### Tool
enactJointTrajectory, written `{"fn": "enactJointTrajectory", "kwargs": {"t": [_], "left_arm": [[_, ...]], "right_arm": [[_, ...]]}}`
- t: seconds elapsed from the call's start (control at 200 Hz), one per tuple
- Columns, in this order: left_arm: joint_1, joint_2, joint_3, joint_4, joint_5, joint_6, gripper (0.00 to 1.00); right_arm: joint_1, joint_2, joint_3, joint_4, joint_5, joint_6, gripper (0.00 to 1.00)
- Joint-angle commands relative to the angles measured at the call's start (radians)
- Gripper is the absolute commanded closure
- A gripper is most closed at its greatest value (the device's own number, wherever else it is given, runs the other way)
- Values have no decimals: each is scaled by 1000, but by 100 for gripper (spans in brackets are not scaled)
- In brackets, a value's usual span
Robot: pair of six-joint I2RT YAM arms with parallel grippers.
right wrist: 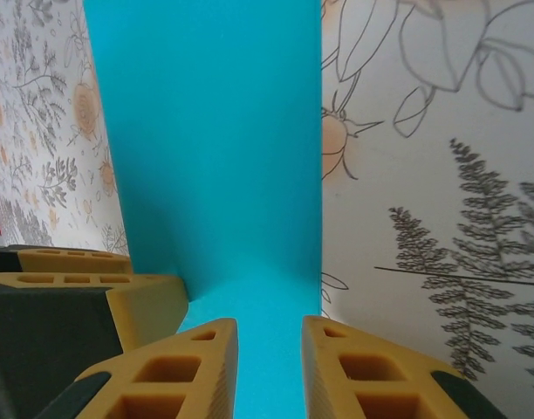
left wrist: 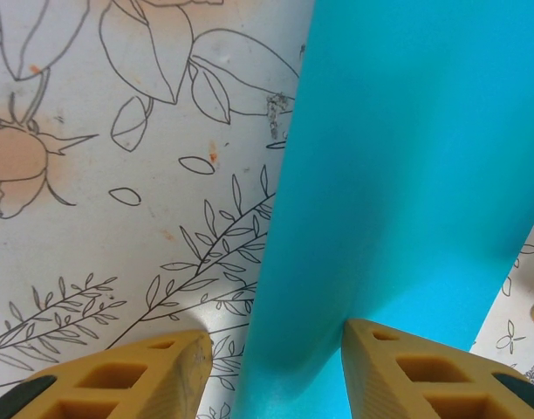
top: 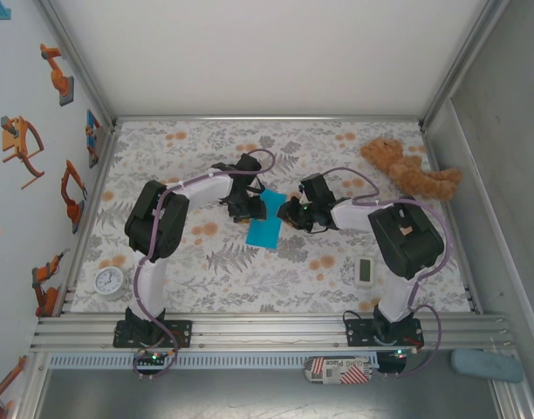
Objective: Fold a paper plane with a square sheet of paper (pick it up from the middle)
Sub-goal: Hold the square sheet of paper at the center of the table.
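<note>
The square sheet of paper point(top: 265, 222) is bright cyan and lies mid-table between both grippers, partly lifted and bent. My left gripper point(top: 247, 208) is at its left edge. In the left wrist view its jaws point(left wrist: 276, 358) stand apart, and a raised band of the paper point(left wrist: 407, 175) runs between them, against the right finger point(left wrist: 398, 371). My right gripper point(top: 293, 214) is at the paper's right edge. Its jaws point(right wrist: 269, 349) show a narrow gap with the paper point(right wrist: 215, 131) lying in it, bending upward beyond the tips. A left finger point(right wrist: 145, 305) presses the paper nearby.
A brown teddy bear point(top: 411, 170) lies at the back right. A small white timer point(top: 365, 271) sits front right of the paper, and a round white clock point(top: 110, 281) is at the front left. The floral table cover point(top: 206, 279) is bare around the paper.
</note>
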Motion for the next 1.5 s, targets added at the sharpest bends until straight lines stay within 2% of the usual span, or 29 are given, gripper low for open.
{"fn": "enactJointTrajectory", "kwargs": {"t": [0.0, 0.606, 1.037, 1.192, 1.492], "left_arm": [[-35, 235, -100, 13, 18, 9, 52], [-35, 249, -102, 12, 15, 18, 54], [-34, 235, -92, 6, 10, 21, 55], [-32, 143, -76, -23, -2, 10, 52], [7, -154, -69, -3, -83, -52, 45]], "right_arm": [[5, 12, 31, 32, -28, -8, 77], [21, 90, 66, 38, -73, -14, 90], [22, 130, 30, -87, -8, -61, 92], [22, 153, 44, -156, 22, -117, 94], [19, 193, 152, -354, 55, -310, 95]]}}
